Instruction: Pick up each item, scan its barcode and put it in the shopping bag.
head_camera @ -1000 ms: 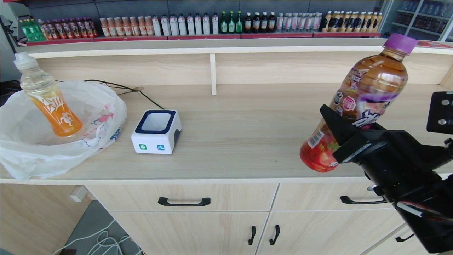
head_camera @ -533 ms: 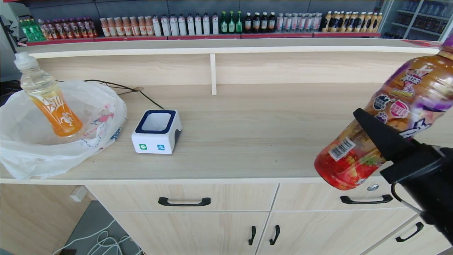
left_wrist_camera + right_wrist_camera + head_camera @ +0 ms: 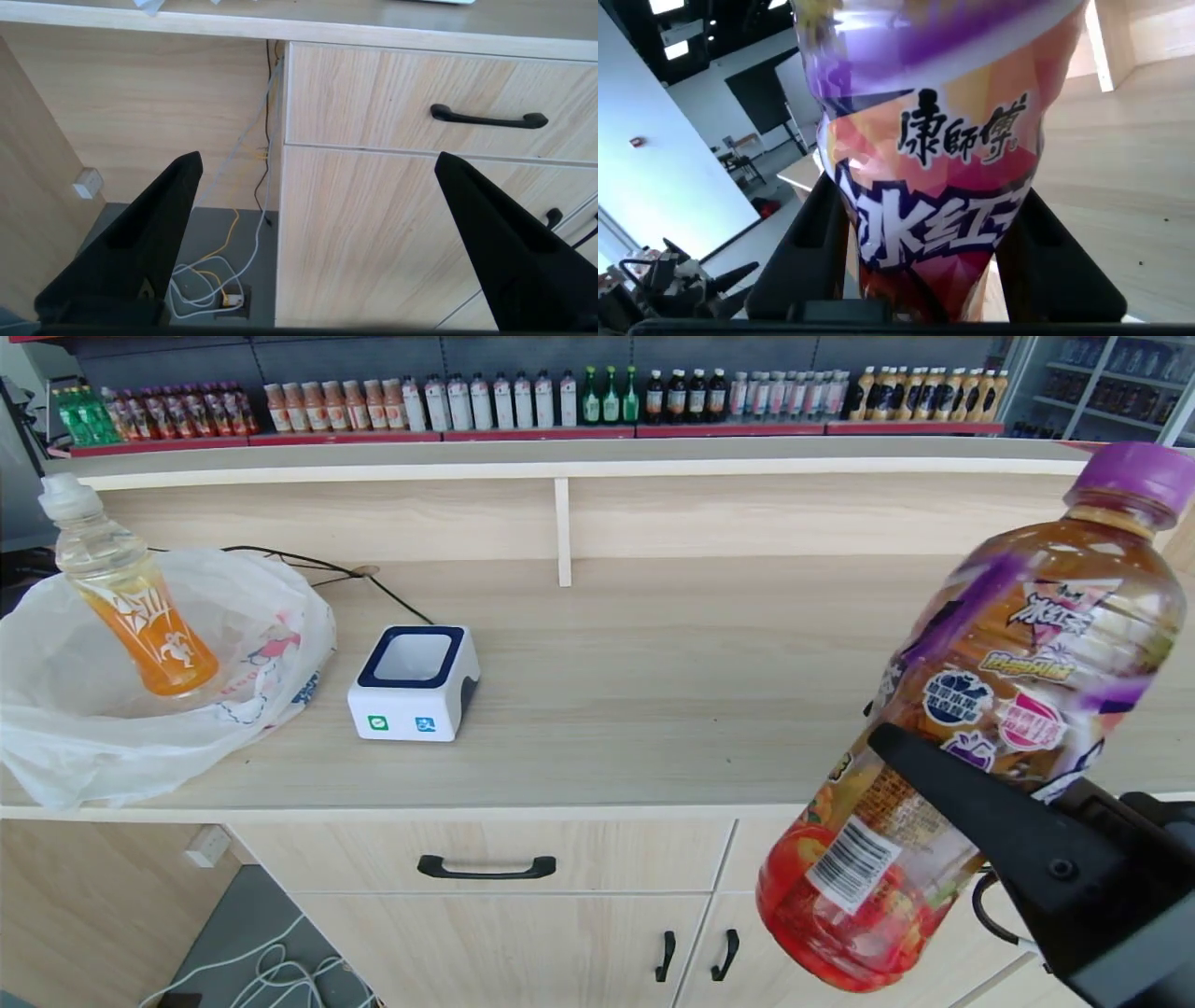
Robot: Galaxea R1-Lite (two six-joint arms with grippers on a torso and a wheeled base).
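On counter: orange plastic bottle [image 3: 131, 607] already in white plastic shopping bag [image 3: 56, 756].
R gripper [image 3: 962, 775]: clamps purple-capped tea bottle [image 3: 1027, 691]; scan + bagging left.
L gripper [image 3: 316, 163]: spread, empty.

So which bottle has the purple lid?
The tilted bottle held in the right gripper. The other bottle, leaning in the shopping bag, has a white cap.

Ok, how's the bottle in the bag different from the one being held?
The orange bottle leans in the shopping bag; the purple-capped bottle is held aloft by the right gripper. The orange bottle is white-capped, the other purple-capped. The purple-capped bottle's barcode faces the head view; the orange bottle shows none. Both are tilted, capped drinks.
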